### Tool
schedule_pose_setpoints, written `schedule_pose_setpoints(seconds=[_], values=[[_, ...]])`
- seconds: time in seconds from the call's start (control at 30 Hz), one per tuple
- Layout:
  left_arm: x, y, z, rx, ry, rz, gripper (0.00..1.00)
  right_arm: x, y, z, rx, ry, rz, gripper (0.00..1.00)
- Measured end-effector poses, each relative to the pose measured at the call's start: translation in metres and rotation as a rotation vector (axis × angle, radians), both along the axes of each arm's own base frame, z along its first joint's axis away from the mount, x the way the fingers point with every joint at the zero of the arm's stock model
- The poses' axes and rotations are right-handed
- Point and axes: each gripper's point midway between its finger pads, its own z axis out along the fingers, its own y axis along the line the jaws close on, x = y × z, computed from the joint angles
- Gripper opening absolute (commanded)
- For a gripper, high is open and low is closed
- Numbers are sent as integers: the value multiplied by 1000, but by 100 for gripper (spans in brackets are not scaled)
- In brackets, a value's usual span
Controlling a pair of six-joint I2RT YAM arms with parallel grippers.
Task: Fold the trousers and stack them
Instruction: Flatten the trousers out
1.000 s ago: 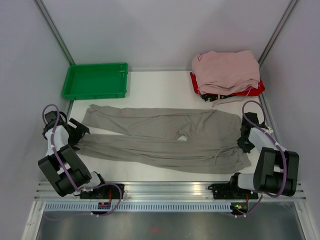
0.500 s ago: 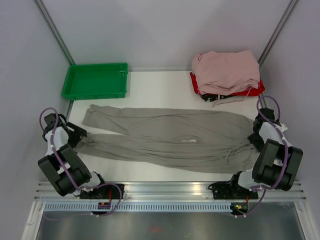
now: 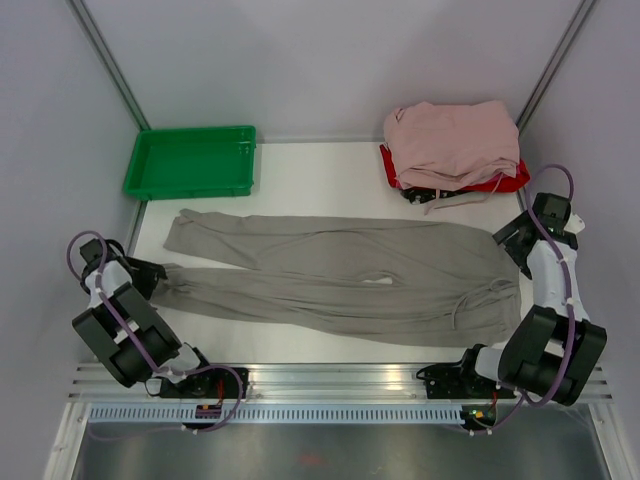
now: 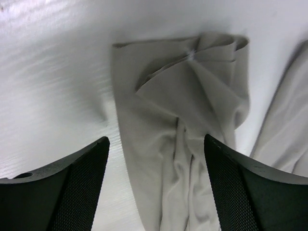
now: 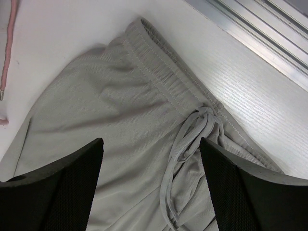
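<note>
trousers (image 3: 340, 280): laid out flat at full length, no fold made; folding and stacking all left.
left gripper (image 4: 153, 190): fingers spread, empty, above trousers' leg cuff (image 4: 192, 57).
right gripper (image 5: 150, 190): fingers spread, empty, above trousers' waistband (image 5: 161, 72).

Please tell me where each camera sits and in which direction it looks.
Top external: above and behind, facing down at the table; left arm and right arm show, the trousers between them.
Left wrist: on the left arm, looking down at a leg hem; the open left gripper frames it.
Right wrist: on the right arm, looking down at waistband and drawstring; the open right gripper shows.
Shared: all three show the trousers.
</note>
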Motion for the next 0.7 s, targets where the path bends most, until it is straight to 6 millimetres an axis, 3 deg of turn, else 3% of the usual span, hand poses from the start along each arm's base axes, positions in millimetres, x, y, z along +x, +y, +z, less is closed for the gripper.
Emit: schedule_pose_setpoints(seconds=[0.3,0.4,0.5,0.7], values=[[32,25,31,45,-111,34,75,0,3,5,4,-17,18,88],[33,26,28,34,-110,57,75,0,5,2,17,-17,20,88],[32,25,20,8,-88,72,67,0,6,-3,28,-5,17,88],[25,20,8,-18,-59,92,66,1,6,-13,42,23,14,88]])
